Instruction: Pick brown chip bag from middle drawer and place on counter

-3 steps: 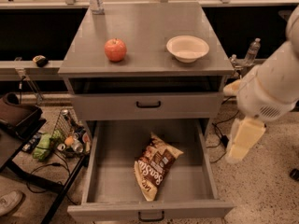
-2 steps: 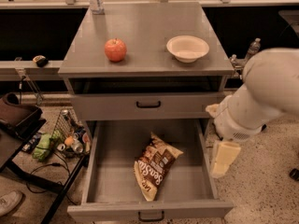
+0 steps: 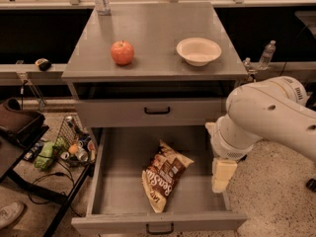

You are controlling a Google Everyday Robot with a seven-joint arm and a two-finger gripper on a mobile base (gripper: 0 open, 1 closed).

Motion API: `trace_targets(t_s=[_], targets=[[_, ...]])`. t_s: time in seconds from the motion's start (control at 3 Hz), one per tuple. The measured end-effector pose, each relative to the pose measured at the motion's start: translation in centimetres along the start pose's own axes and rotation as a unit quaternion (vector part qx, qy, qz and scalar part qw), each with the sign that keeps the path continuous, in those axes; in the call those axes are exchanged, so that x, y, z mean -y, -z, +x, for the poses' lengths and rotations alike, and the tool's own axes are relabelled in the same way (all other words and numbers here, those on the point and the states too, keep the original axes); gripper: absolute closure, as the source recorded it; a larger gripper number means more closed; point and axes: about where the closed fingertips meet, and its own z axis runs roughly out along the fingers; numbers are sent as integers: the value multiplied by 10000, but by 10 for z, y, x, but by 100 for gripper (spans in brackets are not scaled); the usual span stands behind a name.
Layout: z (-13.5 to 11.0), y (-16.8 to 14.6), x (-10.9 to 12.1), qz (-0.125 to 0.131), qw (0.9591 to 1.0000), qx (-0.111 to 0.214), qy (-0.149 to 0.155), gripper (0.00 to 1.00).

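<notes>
Lying crinkled in middle drawer [image 3: 118, 191], brown chip bag [image 3: 165, 176], jaws at right wall

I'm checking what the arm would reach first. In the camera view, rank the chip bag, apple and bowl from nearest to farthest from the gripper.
The gripper hangs over the right side of the open drawer.
1. Chip bag, lying mid-drawer beside the gripper.
2. Bowl, on the right half of the counter.
3. Apple, on the counter's left half.

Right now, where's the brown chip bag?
Camera view: brown chip bag lies centre-right on the open middle drawer floor; claw hangs beside it at the right wall.
</notes>
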Motion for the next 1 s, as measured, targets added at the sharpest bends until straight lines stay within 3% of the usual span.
trace_targets(t_s=[0.33, 1.0], targets=[[-13, -50, 0, -268, 9994, 90, 213, 0], [-44, -217, 11, -716, 9905, 635, 990, 0]])
